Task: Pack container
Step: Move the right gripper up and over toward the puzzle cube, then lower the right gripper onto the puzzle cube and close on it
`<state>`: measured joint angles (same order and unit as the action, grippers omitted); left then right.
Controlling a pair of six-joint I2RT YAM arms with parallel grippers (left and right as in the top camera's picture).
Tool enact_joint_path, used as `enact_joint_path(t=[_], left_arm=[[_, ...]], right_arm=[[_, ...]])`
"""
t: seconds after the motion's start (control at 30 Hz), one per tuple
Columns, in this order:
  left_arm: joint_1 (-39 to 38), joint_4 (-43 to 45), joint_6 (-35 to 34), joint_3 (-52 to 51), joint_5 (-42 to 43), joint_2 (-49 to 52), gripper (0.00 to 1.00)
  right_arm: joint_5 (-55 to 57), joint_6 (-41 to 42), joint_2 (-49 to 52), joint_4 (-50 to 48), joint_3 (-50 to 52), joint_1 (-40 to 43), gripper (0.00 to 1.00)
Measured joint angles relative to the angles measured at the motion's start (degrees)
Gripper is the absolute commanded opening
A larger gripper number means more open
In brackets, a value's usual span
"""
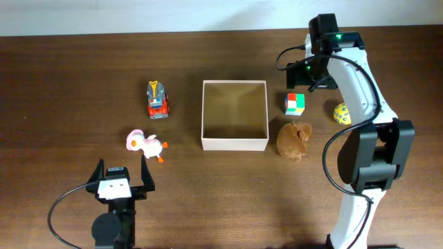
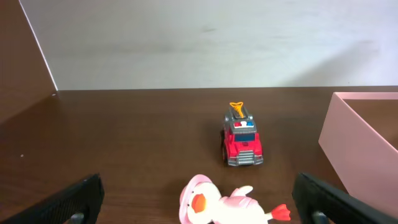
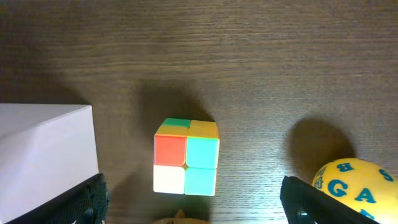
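The container sits open and empty in the middle of the worktop, with toys spread on both sides, so each arm probably serves its own side. The right tool hangs over the colour cube, which lies just beside the container's right wall. Its fingers stand wide apart on either side of the cube and touch nothing, which looks like lining up for a first pick. Room is tight: the white wall is close to one finger, the yellow letter ball is near the other, and a brown plush toy lies just below the cube. The left tool is held above the worktop, its fingers also wide apart and empty, facing the pink duck and the fire truck beyond it.
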<state>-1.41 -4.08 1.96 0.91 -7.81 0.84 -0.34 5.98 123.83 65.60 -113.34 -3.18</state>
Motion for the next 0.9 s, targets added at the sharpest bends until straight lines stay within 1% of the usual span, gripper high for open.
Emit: enact_joint_path(t=[0.13, 0.4, 0.53, 0.9], left_arm=[[0.0, 0.0, 0.0, 0.0, 0.0, 0.0, 0.99], [0.0, 0.0, 0.0, 0.0, 0.0, 0.0, 0.99], [0.0, 0.0, 0.0, 0.0, 0.0, 0.0, 0.99], [0.0, 0.0, 0.0, 0.0, 0.0, 0.0, 0.99]], right_arm=[[0.0, 1.6, 0.0, -1.6, 1.4, 0.0, 0.93], [0.2, 2.8, 0.1, -5.1, 8.6, 0.0, 0.96], [0.3, 2.8, 0.1, -6.7, 9.7, 0.0, 0.98], [0.3, 2.4, 0.2, -11.1, 13.2, -0.1, 0.98]])
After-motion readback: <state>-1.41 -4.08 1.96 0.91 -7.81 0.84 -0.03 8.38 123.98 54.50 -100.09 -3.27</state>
